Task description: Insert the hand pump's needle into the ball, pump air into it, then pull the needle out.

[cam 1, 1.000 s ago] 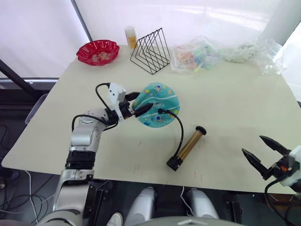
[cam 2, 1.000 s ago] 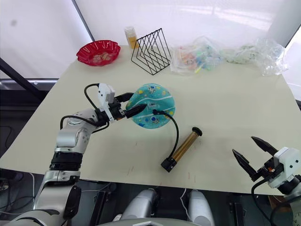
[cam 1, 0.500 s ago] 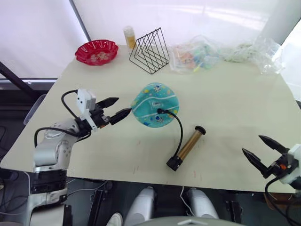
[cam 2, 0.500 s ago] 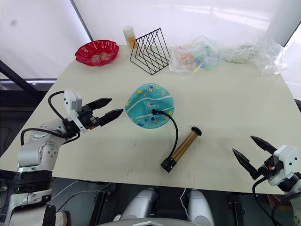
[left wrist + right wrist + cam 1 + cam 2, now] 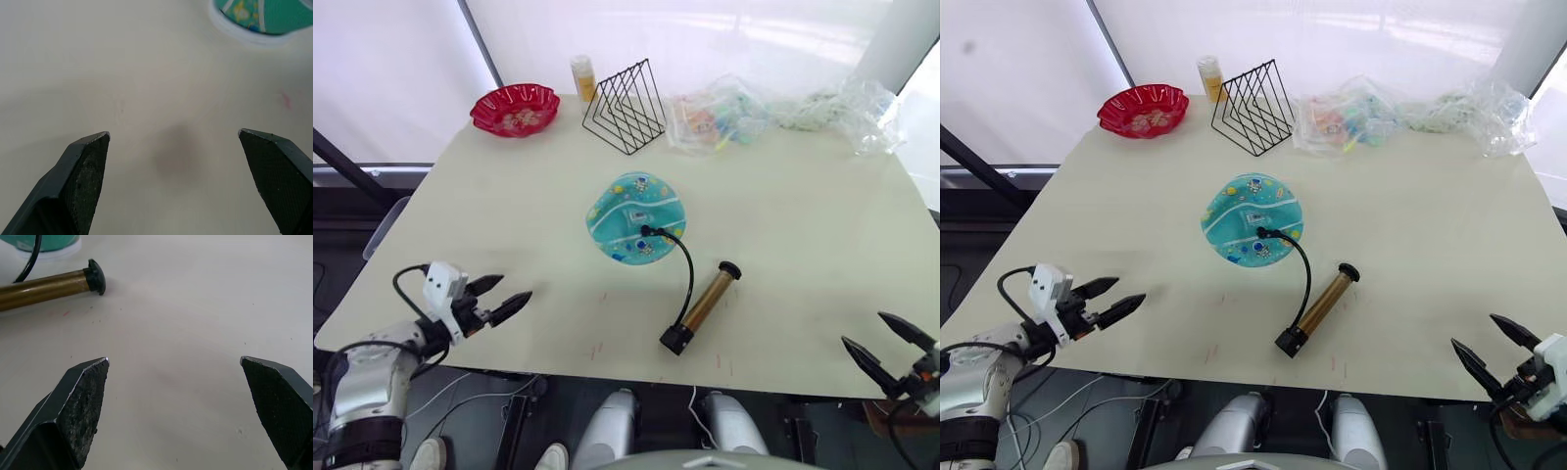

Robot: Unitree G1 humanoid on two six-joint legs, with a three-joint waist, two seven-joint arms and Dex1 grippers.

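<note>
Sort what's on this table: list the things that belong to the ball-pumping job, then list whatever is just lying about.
Job:
the ball
the hand pump
its hose, its end at the ball

Lying about:
red dish
wire rack
small bottle
clear plastic bags

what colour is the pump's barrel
Gold-bronze with black end caps on the hand pump; clearest in the left eye view.

No text, brand or number is showing clearly enough to read anywhere. The ball [image 5: 636,216] is carrying a white label patch and small cartoon prints (any lettering on them is too small to make out).
</note>
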